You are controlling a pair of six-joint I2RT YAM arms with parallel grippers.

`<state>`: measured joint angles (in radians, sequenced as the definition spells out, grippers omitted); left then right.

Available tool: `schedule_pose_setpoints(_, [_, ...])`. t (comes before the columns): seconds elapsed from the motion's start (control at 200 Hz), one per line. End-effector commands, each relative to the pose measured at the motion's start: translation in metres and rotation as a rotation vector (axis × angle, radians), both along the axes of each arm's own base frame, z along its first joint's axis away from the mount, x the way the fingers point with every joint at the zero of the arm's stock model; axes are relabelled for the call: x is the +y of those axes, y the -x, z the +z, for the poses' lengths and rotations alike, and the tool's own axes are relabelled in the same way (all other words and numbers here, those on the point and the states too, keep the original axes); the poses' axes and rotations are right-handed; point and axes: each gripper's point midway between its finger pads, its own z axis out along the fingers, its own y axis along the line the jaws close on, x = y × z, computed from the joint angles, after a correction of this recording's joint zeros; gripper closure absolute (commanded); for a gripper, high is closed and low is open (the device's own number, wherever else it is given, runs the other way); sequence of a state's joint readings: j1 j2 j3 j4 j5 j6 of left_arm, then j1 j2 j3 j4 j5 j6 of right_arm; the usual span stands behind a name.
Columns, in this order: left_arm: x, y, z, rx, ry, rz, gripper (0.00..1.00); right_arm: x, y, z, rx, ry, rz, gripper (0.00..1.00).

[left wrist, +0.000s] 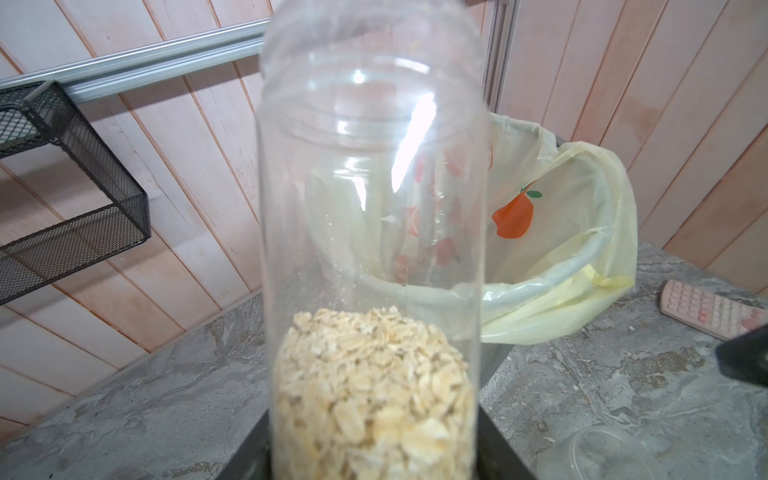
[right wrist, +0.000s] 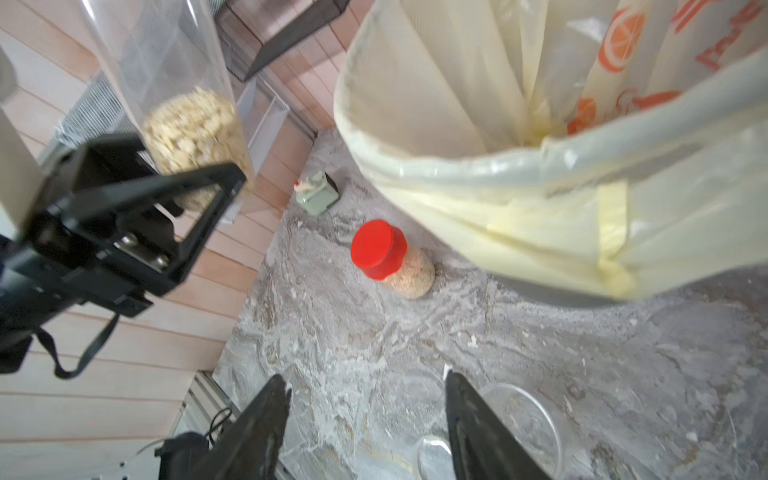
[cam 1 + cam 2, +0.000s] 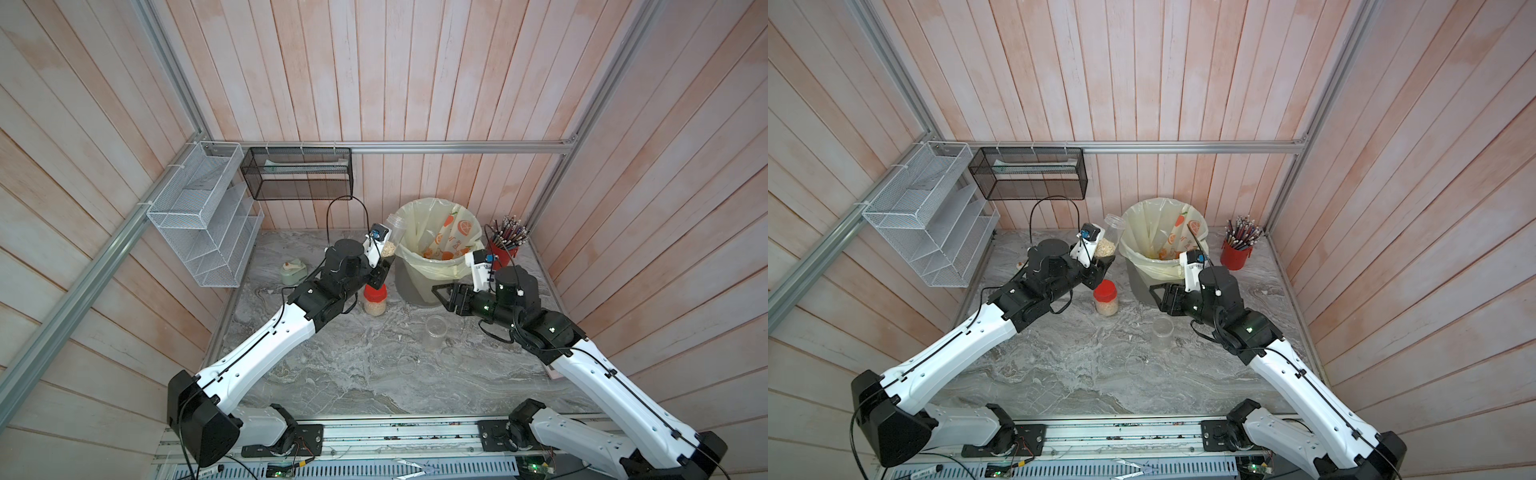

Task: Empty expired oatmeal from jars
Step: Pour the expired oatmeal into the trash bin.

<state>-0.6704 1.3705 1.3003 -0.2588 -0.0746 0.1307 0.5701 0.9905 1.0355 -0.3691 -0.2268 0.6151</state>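
Both top views: three jars, two with oatmeal, one pinched by left gripper; right gripper spread.

Narrow gap btwn red-lid jar & bin; near-edge table open.

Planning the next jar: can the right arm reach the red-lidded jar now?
Probably yes: the right gripper is open and empty, with bare table between it and the red-lidded jar; the left gripper hangs raised nearby.

Glossy clear plastic jar, matt flaky oatmeal, thin crinkled plastic bag, veined stone-look tabletop, wooden wall planks.
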Motion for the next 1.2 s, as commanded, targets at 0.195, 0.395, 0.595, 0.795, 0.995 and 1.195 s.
schedule_pose_setpoints(0.195, [-0.025,-0.012,0.006,-0.014,-0.094,-0.109,1.0,-0.006,-0.042,0.079,-0.157,-0.283,0.039,0.28])
schedule_pose_setpoints(0.395, [-0.033,-0.024,0.01,-0.029,-0.152,-0.148,1.0,-0.002,-0.066,0.102,-0.186,-0.327,0.023,0.22])
schedule_pose_setpoints(0.595, [-0.04,-0.036,0.012,-0.007,-0.185,-0.191,1.0,0.005,-0.095,0.105,-0.188,-0.348,-0.011,0.19])
schedule_pose_setpoints(0.795, [-0.045,-0.048,0.015,-0.019,-0.216,-0.212,1.0,0.017,-0.12,0.102,-0.166,-0.398,-0.008,0.19])
schedule_pose_setpoints(0.995, [-0.053,-0.057,0.011,-0.013,-0.21,-0.24,1.0,0.025,-0.135,0.109,-0.172,-0.433,-0.007,0.19])
schedule_pose_setpoints(1.195, [-0.06,-0.062,0.012,-0.031,-0.209,-0.262,1.0,0.032,-0.153,0.095,-0.126,-0.444,-0.021,0.2])
